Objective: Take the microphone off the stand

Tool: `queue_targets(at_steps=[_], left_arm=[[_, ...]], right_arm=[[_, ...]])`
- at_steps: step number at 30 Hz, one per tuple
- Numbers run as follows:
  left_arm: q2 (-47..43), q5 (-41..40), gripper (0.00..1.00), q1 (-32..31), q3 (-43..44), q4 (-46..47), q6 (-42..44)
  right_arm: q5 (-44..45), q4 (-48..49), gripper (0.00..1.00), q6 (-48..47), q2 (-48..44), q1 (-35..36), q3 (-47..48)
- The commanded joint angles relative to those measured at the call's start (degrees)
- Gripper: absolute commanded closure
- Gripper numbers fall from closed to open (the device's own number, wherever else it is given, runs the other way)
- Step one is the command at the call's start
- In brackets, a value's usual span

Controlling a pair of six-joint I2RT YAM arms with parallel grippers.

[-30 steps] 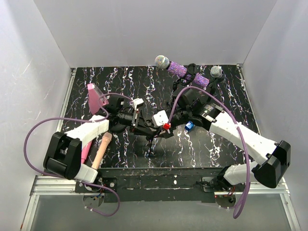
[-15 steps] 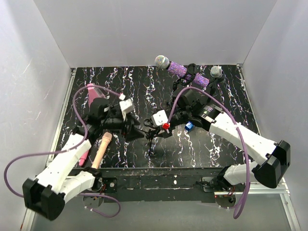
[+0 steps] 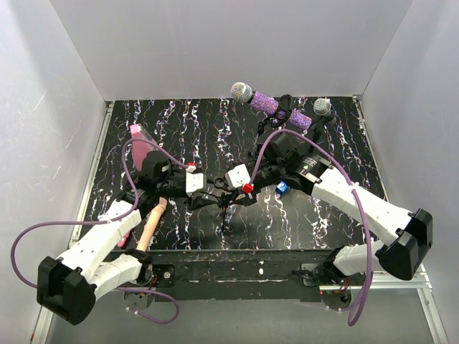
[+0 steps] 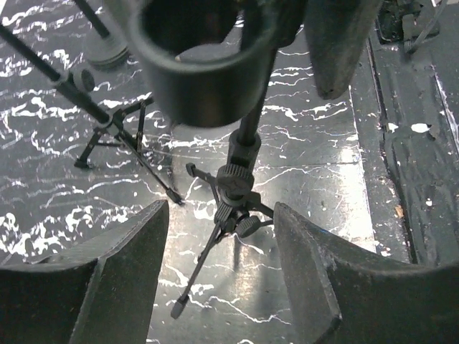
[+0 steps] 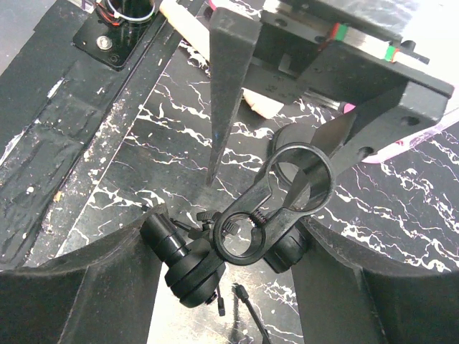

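A small black tripod stand (image 3: 226,211) stands mid-table with its ring clip (image 5: 290,193) empty. My right gripper (image 3: 232,196) is shut on the stand's head, whose knobs sit between my fingers in the right wrist view (image 5: 228,236). My left gripper (image 3: 214,199) is open and empty just left of the clip. In the left wrist view (image 4: 221,215) its fingers straddle the stand's post (image 4: 237,183) without touching it. A peach microphone (image 3: 150,222) lies on the table beside the left arm. A purple glitter microphone (image 3: 269,105) sits clipped in a stand at the back.
A grey-headed microphone (image 3: 322,107) stands at the back right next to the purple one. A pink object (image 3: 138,142) lies at the left. A second tripod's legs (image 4: 115,136) stand nearby. White walls enclose the table on three sides.
The left arm has swung and stretched, turning its open gripper beside the stand's clip. The right arm and the stand have not moved.
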Motion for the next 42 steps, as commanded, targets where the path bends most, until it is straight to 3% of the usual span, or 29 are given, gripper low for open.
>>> queue_targets(at_steps=[1, 8, 14, 21, 27, 30, 33, 39, 42], left_arm=[[0.21, 2.51, 0.43, -2.86, -0.97, 2.99, 6.52], [1.79, -2.84, 0.52, -9.46, -2.11, 4.31, 10.56], [2.67, -5.74, 0.64, -10.6, -2.38, 4.84, 11.63], [0.82, -6.97, 0.55, -10.6, -3.78, 4.23, 12.23], [1.26, -7.15, 0.68, -10.6, -3.43, 2.99, 12.32], [1.43, -7.85, 0.83, -10.6, -3.52, 2.99, 12.33], [1.09, -8.56, 0.99, -10.6, -3.61, 2.82, 11.37], [-1.02, -11.01, 1.0, -10.6, -5.45, 6.94, -0.84], [-2.51, -14.08, 1.0, -10.6, -6.77, 8.88, -6.82]], right_arm=[[-0.25, 1.69, 0.74, -1.8, 0.3, -0.1, 1.07], [-0.33, 1.42, 0.75, -1.71, 0.13, -0.1, 0.98], [-0.25, 1.07, 0.74, -2.06, -0.22, -0.1, 0.89], [-0.33, 0.45, 0.75, -2.15, -0.4, -0.1, 0.81], [-0.42, 0.45, 0.75, -2.23, -0.23, -0.1, 0.89], [-0.33, 0.54, 0.75, -2.06, 0.13, -0.1, 1.16], [0.89, 2.73, 0.67, 2.32, 0.48, -0.01, 1.68], [3.88, 5.55, 0.47, 15.33, -0.13, -0.63, 1.95], [5.81, 8.88, 0.43, 20.34, -1.45, -0.63, -0.51]])
